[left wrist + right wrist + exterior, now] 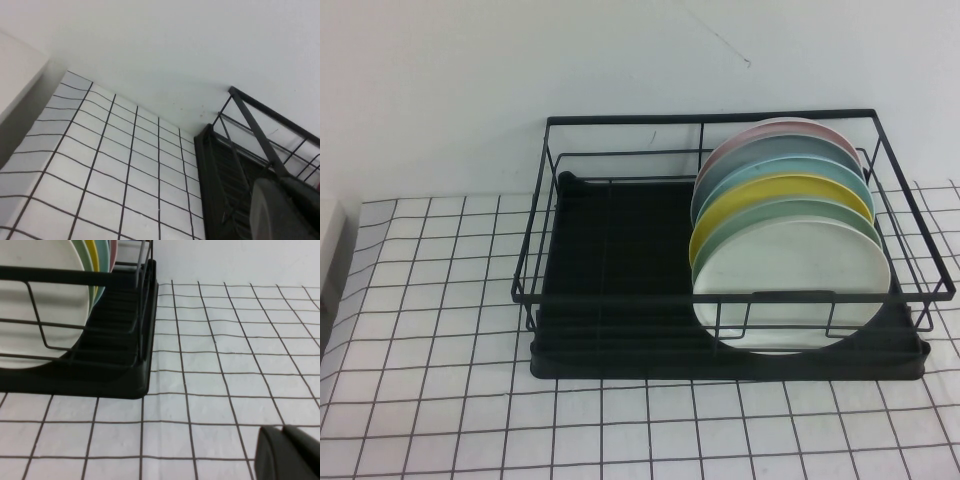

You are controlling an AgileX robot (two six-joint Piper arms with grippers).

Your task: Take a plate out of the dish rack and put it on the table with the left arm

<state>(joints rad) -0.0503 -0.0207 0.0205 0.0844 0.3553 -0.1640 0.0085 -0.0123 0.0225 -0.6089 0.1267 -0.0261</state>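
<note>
The white plate (790,285) stands on edge at the front of a row of plates in the right half of the black wire dish rack (620,297). It also shows in the right wrist view (30,305). Neither arm shows in the high view. My left gripper (287,210) points level well above the table in front of the rack, its fingers together and empty. My right gripper (285,452) sits just above the table (225,355) to the right of the rack's corner (120,375), shut and empty.
Behind the white plate stand a mint-green plate (790,207), a yellow plate (770,190), then teal and pink ones. The rack's left half holds nothing. Gridded cloth (440,330) lies to the left and in front. A white wall stands behind.
</note>
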